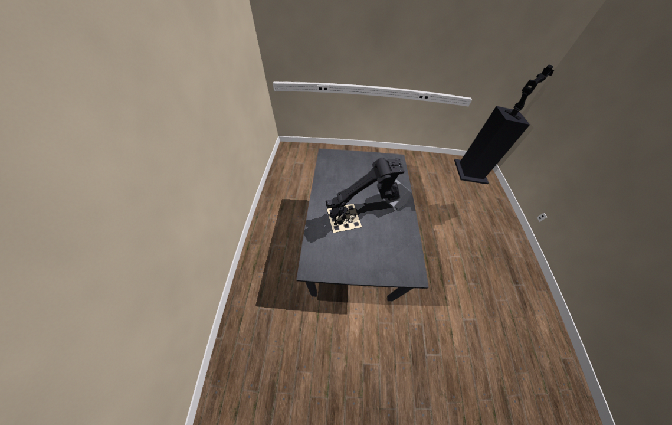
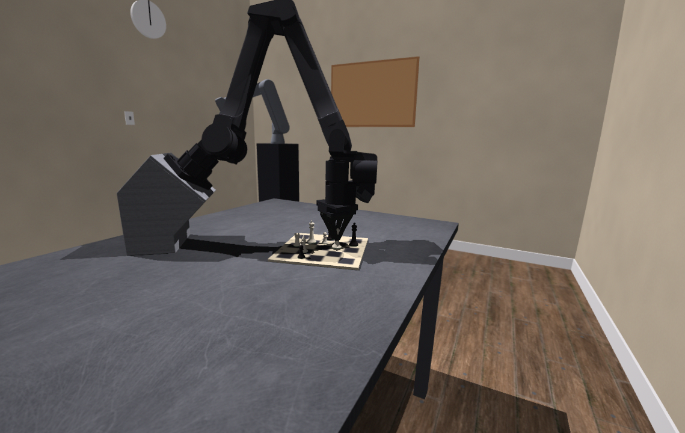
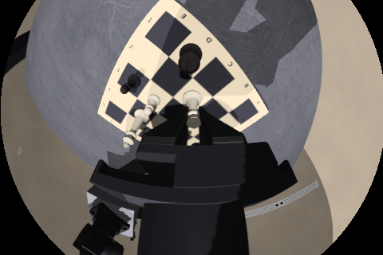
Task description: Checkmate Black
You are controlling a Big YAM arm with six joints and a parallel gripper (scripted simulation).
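A small chessboard (image 2: 319,251) lies on the dark grey table; it also shows in the overhead view (image 1: 346,218) and the wrist view (image 3: 181,66). My gripper (image 2: 335,237) points straight down over the board and is shut on a white piece (image 3: 191,107) that stands low on the board. A black king (image 2: 354,234) stands just right of the gripper; in the wrist view it (image 3: 188,59) is right ahead of the held piece. A tall white piece (image 2: 311,231) (image 3: 143,115) and small white pieces stand to the left. A black pawn (image 3: 130,83) stands further left.
The arm's grey wedge base (image 2: 153,207) sits on the table behind the board to the left. The table's right edge (image 2: 441,258) is close to the board. A black pedestal with another arm (image 1: 494,142) stands in the room's corner.
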